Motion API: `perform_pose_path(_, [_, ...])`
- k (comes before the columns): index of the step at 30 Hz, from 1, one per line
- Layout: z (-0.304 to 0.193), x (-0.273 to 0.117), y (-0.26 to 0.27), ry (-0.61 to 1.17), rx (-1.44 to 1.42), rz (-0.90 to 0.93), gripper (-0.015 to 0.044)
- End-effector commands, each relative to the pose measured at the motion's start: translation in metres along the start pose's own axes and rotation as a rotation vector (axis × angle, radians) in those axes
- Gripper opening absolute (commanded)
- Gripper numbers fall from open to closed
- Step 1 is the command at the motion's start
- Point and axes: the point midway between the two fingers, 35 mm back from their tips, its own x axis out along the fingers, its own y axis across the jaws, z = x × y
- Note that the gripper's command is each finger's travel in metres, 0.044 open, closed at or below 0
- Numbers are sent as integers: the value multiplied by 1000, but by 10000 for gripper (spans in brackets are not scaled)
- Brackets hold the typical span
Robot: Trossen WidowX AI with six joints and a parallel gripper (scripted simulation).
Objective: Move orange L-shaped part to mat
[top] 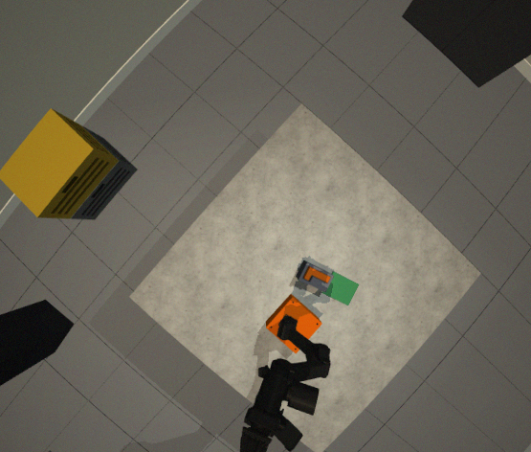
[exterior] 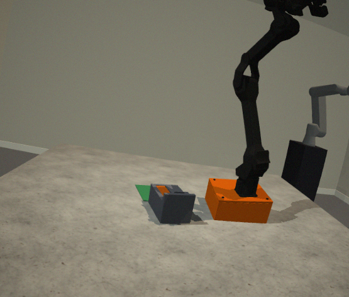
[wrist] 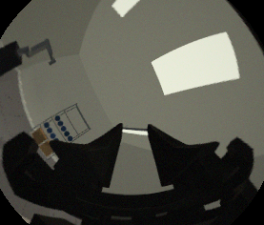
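The orange L-shaped part lies in the pocket of the grey tray. It looks level, with no end visibly raised. The green mat lies flat against one side of the tray, with no part on it. My gripper is partly open, its fingertips a small gap apart with nothing between them. The arm is raised and folded back, far from the tray, and the wrist view faces walls and lights. The gripper is cut off or unclear in the top and exterior views.
The orange base block of my arm stands close beside the tray. A yellow cabinet and dark pedestals stand off the table. A grey arm on a black pedestal stands beyond the table's edge.
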Motion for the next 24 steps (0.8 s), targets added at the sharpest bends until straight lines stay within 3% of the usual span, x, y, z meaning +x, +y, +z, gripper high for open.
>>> perform_pose_path(1, [-73, -24, -19, 258, 30, -97, 180])
perform_pose_path(12, [-197, -138, -64, 793, 107, -359, 180])
perform_pose_path(24, [-249, -323, -96, 1292, 218, -783, 180])
